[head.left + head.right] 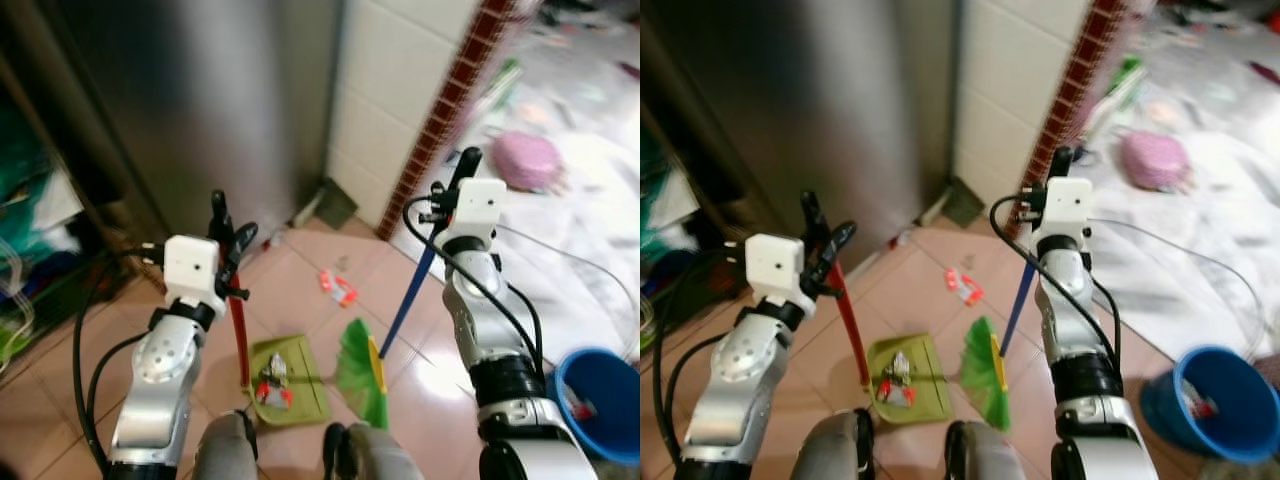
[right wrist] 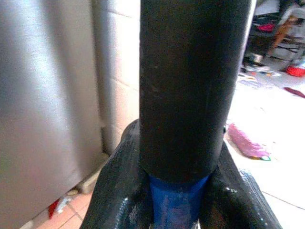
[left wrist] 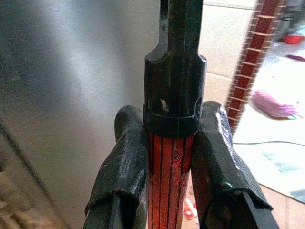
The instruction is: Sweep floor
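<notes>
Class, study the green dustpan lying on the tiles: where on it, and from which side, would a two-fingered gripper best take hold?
Grip the red handle near its black top end, coming from the robot's side with one finger on either side. It is a slim upright rod standing off the flat green dustpan, whose low tray offers little to pinch. The left gripper holds it just so, and litter lies in the tray, so keep it level.
</notes>
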